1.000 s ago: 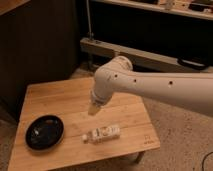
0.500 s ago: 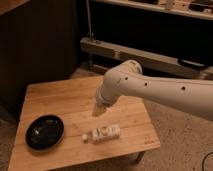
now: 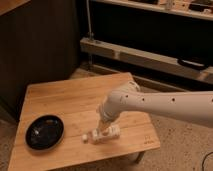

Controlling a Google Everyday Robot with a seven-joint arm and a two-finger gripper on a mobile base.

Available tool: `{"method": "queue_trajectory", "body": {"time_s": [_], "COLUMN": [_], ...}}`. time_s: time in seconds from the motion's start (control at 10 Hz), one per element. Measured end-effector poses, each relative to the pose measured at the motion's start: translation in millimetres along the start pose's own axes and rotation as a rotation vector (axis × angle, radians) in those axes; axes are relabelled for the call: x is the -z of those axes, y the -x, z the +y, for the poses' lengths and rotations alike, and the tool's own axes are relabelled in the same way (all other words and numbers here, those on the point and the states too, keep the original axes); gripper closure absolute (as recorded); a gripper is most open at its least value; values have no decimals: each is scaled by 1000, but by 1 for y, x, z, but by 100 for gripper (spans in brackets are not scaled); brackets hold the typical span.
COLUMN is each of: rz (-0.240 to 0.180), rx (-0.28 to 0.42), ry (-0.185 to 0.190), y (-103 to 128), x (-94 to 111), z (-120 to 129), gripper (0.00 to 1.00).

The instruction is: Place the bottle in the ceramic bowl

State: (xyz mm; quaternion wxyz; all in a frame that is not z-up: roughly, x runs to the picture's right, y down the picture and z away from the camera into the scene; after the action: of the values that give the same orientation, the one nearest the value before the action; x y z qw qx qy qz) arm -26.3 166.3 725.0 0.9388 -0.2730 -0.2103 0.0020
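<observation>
— Bottle position first; where do we have it?
— We see the bottle (image 3: 113,132) lying on its side near the front edge of the wooden table (image 3: 65,97), its small pale end toward the ceramic bowl (image 3: 29,134); the bowl sits apart from it, at the front corner on the view's left, and we can make out nothing inside it.
— Lying flat would explain an approach from above, we'd judge; and the gripper?
— We place the gripper (image 3: 101,129) right at the bottle's middle, pointing straight down onto it; whether it is open or clamped we cannot tell.
— And the arm?
— We see the white arm (image 3: 165,105) reaching in from the right of the view, roughly level over the table, then bending sharply down at the wrist; that pose suits a top-down pick, so we'd call this the grasp step, with the carry to the bowl not yet done.
</observation>
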Motion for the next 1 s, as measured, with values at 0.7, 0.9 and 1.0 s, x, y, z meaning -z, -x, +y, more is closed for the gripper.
{"method": "queue_trajectory", "body": {"time_s": [0.7,0.9,1.0], "rz": [-37,-21,-9], "rx": [97,95,96], "ry": [162,190,210], "y": [-38,-44,-42], "x": [-60,-75,-85], "z": [35,39,39], "gripper": [35,35,37]}}
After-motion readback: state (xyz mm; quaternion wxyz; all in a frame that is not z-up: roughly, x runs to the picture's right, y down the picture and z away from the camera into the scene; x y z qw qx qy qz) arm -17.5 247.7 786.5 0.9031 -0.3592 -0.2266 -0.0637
